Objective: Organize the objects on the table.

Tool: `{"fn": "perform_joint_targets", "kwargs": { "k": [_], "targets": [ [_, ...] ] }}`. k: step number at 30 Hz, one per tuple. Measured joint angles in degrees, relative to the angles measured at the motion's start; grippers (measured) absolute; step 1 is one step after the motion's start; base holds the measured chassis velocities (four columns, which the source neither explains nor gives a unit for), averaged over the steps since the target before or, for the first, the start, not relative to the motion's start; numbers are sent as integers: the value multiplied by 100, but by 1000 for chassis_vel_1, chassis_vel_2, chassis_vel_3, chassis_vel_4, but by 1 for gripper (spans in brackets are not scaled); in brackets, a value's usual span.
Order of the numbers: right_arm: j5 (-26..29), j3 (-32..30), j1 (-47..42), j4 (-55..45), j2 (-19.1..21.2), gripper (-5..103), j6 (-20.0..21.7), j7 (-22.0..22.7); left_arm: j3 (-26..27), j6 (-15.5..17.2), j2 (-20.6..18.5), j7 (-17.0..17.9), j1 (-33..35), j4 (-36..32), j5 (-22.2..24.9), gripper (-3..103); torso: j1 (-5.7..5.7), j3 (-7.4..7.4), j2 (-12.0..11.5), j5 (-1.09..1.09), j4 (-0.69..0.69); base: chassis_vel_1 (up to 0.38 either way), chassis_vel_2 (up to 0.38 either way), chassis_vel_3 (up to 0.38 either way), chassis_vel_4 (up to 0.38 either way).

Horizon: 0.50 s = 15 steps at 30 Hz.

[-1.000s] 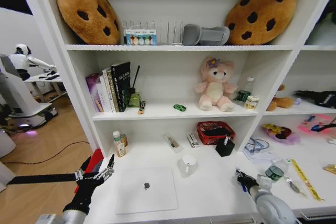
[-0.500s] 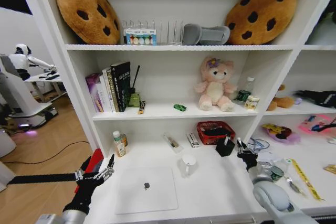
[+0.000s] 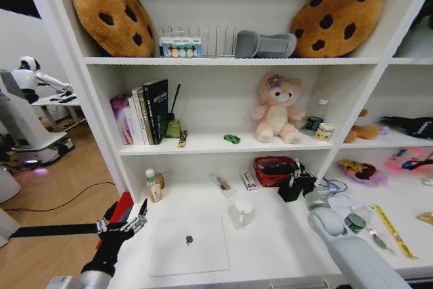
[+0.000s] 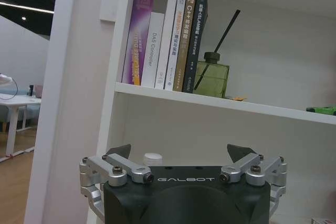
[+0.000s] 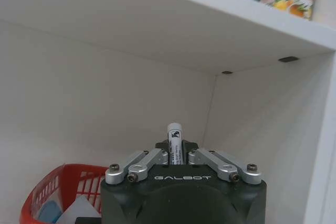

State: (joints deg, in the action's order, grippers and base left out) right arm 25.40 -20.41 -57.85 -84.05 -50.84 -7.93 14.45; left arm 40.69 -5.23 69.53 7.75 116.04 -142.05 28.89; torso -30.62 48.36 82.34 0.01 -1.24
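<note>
My right hand (image 3: 298, 179) is up at about 2 o'clock from the closed silver laptop (image 3: 189, 243), hovering just above the black pen holder (image 3: 289, 190) that stands beside the red basket (image 3: 273, 168). In the right wrist view its fingers (image 5: 153, 159) are drawn together on a white-capped pen (image 5: 174, 141), which sticks up between them. I cannot tell the pen's body colour. I judge this to be the drop-off step for that pen, with the holder as the likely target.

My left hand (image 3: 124, 223) is parked off the tabletop's (image 3: 270, 248) edge at 9 o'clock from the laptop, fingers (image 4: 118, 153) spread apart and holding nothing. It faces the shelf with the books (image 4: 167, 38) and the green diffuser bottle (image 4: 211, 74).

As for progress, the green toy car (image 3: 232, 139) already sits on the middle shelf, at 9 o'clock from the pink plush (image 3: 276, 109). The laptop lies flat and shut near the front edge. Still out on the tabletop are the yellow ruler (image 3: 391, 228) far off at 3 o'clock, a white mug (image 3: 243, 212), a small bottle (image 3: 153, 185) at 11 o'clock, and loose bits around the ruler. So I would call it partly done, with the right-side clutter remaining.
</note>
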Motion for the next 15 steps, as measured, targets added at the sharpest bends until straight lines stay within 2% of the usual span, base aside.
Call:
{"fn": "perform_joint_targets", "kwargs": {
  "k": [15],
  "targets": [
    [-107,451,350,446,-96,12,-95,10,0,0,1,0,0,0,0,100,0,-1,0,-1,0,0,0,0,0]
  ]
}}
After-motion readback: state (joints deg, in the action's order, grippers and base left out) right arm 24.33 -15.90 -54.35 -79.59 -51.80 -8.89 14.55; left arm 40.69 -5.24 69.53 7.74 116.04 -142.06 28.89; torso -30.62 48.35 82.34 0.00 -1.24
